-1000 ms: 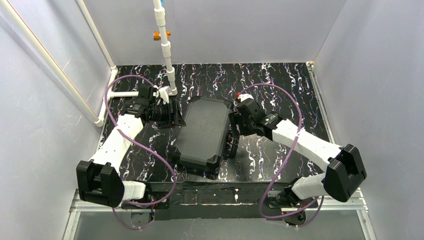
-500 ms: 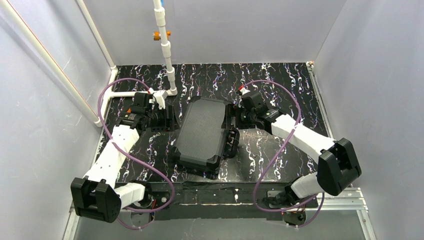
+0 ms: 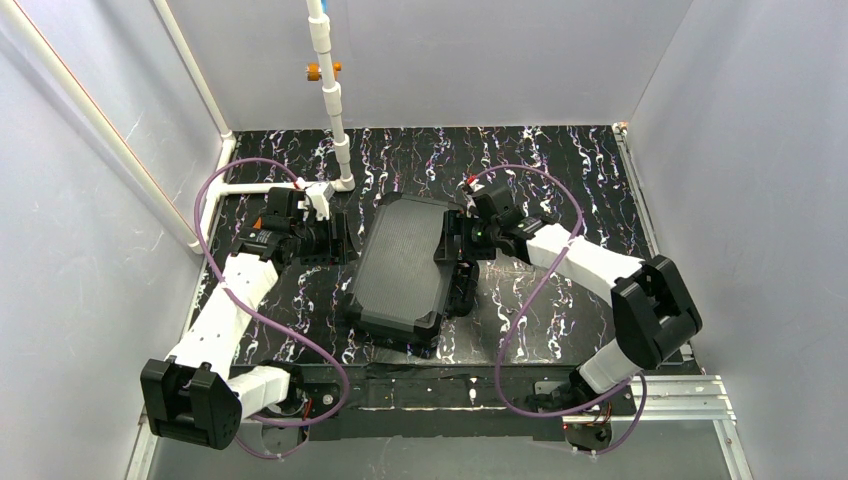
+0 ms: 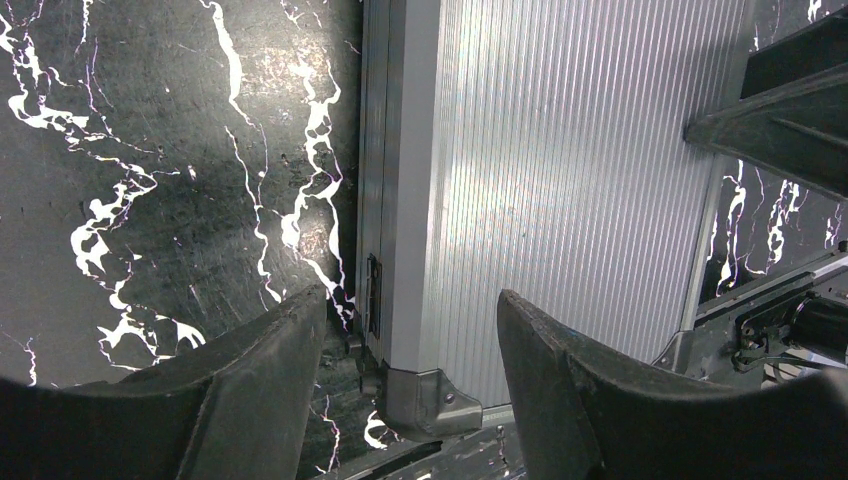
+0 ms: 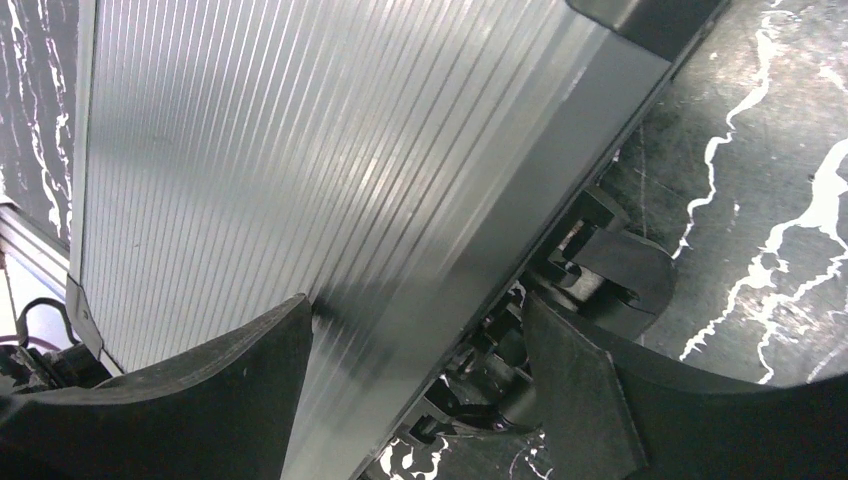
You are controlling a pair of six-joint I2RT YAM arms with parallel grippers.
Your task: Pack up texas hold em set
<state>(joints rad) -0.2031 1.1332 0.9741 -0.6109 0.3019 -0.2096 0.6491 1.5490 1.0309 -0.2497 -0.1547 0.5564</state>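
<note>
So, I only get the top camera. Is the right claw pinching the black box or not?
Observer: No. In the right wrist view the right gripper is open, with its fingers spread over the long edge of the case.
Operator: What's the black lump beside that edge?
Observer: It looks like the carry handle, rounded and sticking out from the case's side.
Operator: And the left claw?
Observer: The left gripper is open too. It sits beside the case's left long side, with a metal corner cap seen between its fingers.
</note>
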